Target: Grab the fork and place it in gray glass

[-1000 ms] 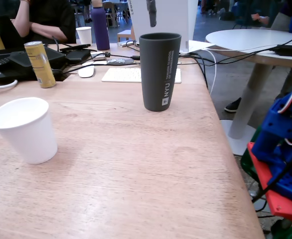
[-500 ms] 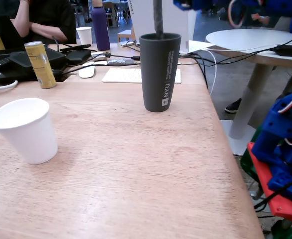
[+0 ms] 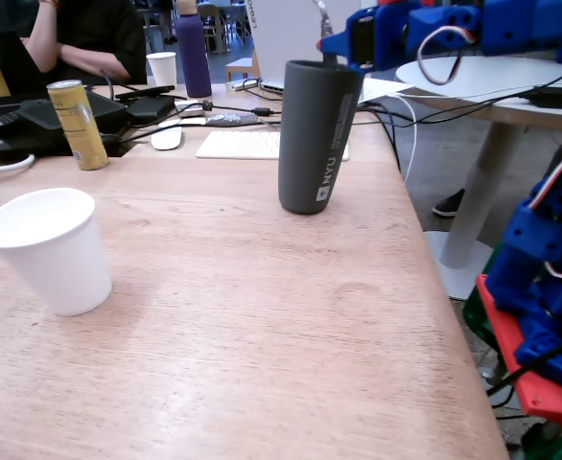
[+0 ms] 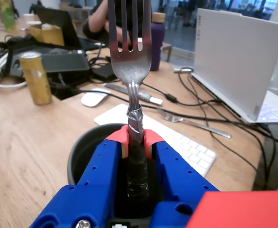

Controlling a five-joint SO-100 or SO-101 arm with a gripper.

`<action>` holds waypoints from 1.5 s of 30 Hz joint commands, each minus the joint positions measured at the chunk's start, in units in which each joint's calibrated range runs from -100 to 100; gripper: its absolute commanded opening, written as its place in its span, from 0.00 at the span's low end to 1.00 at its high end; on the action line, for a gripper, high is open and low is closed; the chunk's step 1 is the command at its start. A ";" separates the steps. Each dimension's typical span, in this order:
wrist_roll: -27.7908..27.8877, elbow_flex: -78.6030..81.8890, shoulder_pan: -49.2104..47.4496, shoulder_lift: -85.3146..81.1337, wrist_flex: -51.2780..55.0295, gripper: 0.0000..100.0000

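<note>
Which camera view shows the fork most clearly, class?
The wrist view: the fork fills the centre, tines up, its foil-wrapped handle clamped in the gripper above the gray glass. The fixed view shows only a thin sliver of it beside the blue gripper.

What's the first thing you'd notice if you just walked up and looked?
The blue claw squeezing a silver fork by its foil-wrapped handle, tines up, in the wrist view. In the fixed view the dark gray NYU tumbler leans tilted on the wooden table, a white paper cup front left.
</note>
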 commanded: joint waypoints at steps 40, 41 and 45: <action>0.29 8.73 -19.40 -27.55 -0.08 0.23; 0.34 10.80 -23.13 -29.78 -0.08 0.23; -0.29 10.80 -32.60 -33.04 -0.73 0.23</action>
